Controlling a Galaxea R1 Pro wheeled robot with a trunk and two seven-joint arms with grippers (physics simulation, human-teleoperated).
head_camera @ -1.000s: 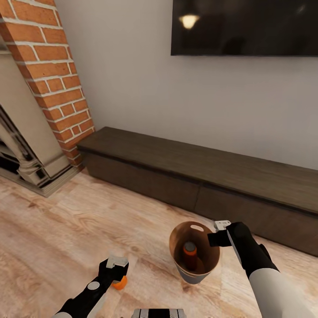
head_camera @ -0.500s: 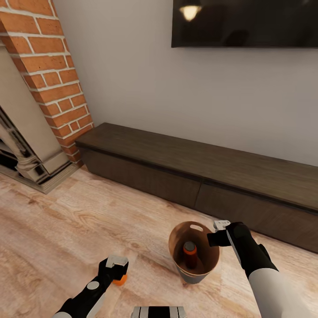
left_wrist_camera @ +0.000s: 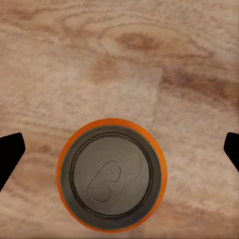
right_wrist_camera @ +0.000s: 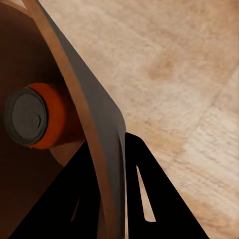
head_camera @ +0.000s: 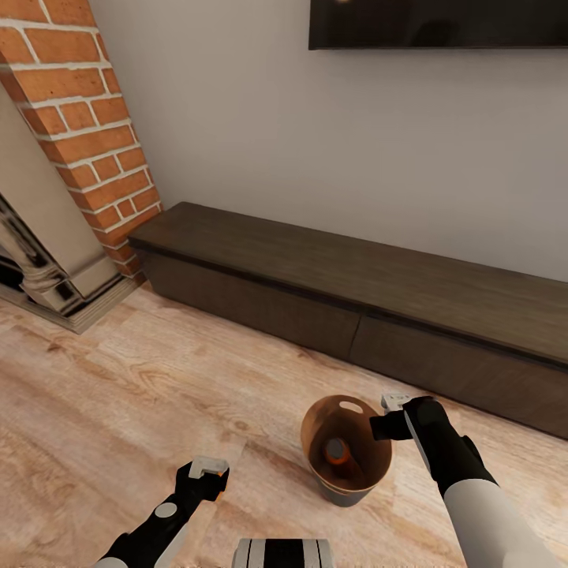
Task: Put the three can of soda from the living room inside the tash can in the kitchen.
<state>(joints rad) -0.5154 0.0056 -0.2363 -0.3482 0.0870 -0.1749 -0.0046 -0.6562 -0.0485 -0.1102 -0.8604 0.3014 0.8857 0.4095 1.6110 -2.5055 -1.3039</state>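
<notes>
The tash can (head_camera: 345,483), a grey pail with a tan-brown inside, is held above the wood floor. My right gripper (head_camera: 385,416) is shut on its rim, one finger inside the wall and one outside, as the right wrist view shows (right_wrist_camera: 109,147). An orange can of soda (head_camera: 338,454) sits inside the pail (right_wrist_camera: 107,124), and it is also seen in the right wrist view (right_wrist_camera: 37,117). A second orange can of soda (left_wrist_camera: 112,174) stands upright on the floor. My left gripper (head_camera: 207,472) hangs open right above it, its dark fingertips (left_wrist_camera: 10,154) wide on either side, and hides it from the head view.
A long dark low bench (head_camera: 355,296) runs along the wall ahead. The red brick chimney (head_camera: 83,118) and its fireplace surround (head_camera: 47,272) stand at the left. A dark screen (head_camera: 438,24) hangs on the wall. Wood floor (head_camera: 118,394) stretches around both arms.
The whole head view has shifted, so the camera moved. The floor can has slipped out of sight under my left gripper. My right gripper still holds the pail's rim.
</notes>
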